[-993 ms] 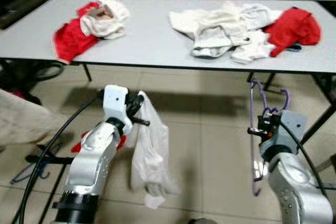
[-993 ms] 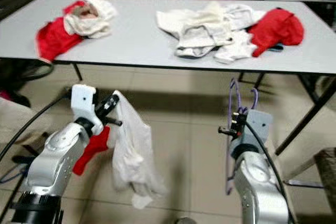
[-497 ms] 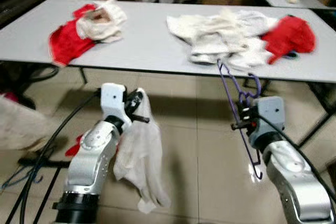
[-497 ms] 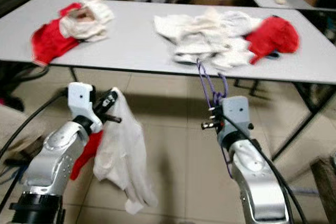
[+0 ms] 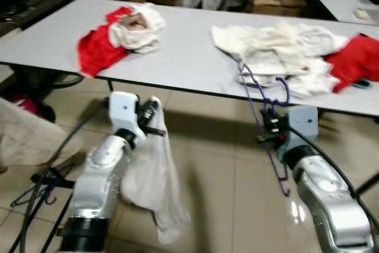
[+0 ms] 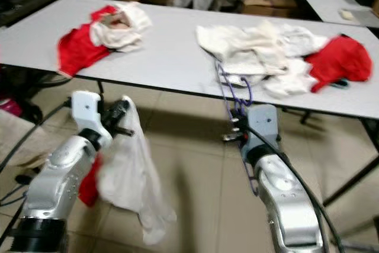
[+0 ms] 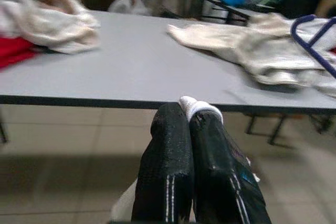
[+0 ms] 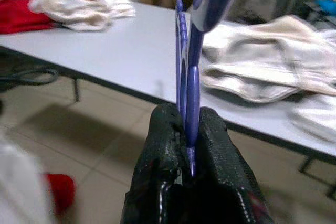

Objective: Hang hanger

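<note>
So far only pick-up is done: a purple hanger (image 5: 265,119) is pinched betw. the right gripper (image 8: 184,145) fingers, held near-upright in front of the table (image 5: 189,57) edge, hook up by the white clothes pile (image 5: 278,48). A white garment (image 5: 155,182) is clamped in the left gripper (image 7: 189,124), fingers pressed together on the cloth, rest dangling toward the floor. Hanging is judged not yet started; no rail or rack can be made out. No containers w/ contents can be told; red clothes (image 5: 98,48) lie loose on the table.
</note>
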Available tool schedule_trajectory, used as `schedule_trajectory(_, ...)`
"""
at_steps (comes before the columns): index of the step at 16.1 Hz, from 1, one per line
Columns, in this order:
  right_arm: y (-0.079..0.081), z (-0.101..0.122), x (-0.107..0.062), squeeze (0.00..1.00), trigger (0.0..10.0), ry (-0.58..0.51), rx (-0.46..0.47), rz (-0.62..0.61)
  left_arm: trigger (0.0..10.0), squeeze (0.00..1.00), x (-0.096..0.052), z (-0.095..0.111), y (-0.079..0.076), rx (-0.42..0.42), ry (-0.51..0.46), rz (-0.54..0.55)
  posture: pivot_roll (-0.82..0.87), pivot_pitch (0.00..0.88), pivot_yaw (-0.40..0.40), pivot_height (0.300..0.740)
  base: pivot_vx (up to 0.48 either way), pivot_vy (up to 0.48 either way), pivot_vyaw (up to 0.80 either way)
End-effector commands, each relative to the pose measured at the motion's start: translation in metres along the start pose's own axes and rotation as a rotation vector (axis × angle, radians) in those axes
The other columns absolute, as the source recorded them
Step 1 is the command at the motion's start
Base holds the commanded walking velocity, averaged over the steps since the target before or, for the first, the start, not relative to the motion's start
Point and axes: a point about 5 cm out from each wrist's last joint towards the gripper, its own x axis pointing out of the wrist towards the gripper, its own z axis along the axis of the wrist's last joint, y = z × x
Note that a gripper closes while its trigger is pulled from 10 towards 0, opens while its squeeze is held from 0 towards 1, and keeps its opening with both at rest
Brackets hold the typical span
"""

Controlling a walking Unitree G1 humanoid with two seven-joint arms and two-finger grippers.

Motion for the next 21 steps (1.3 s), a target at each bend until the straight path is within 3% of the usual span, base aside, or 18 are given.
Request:
schedule_trajectory(1, -0.003, 0.005, -0.002, 0.0, 10.0, -0.025, -0.014, -0.004, 10.0, 0.0, 0.003, 0.01, -0.002, 0.01, -0.041, -0.013, -0.14, 0.0, 0.029, 0.74, 0.33, 0.0, 0.0)
schedule_trajectory(10, 0.001, 0.003, -0.001, 0.0, 10.0, -0.03, -0.013, 0.021, 10.0, 0.0, 0.006, 0.012, -0.003, 0.017, -0.048, -0.033, -0.14, 0.0, 0.036, 0.74, 0.327, 0.0, 0.0)
schedule_trajectory(21, 0.01, -0.001, -0.002, 0.0, 10.0, -0.011, -0.108, 0.096, 10.0, 0.0, 0.004, 0.011, -0.004, 0.016, -0.045, -0.03, -0.13, 0.0, 0.031, 0.74, 0.328, 0.0, 0.05)
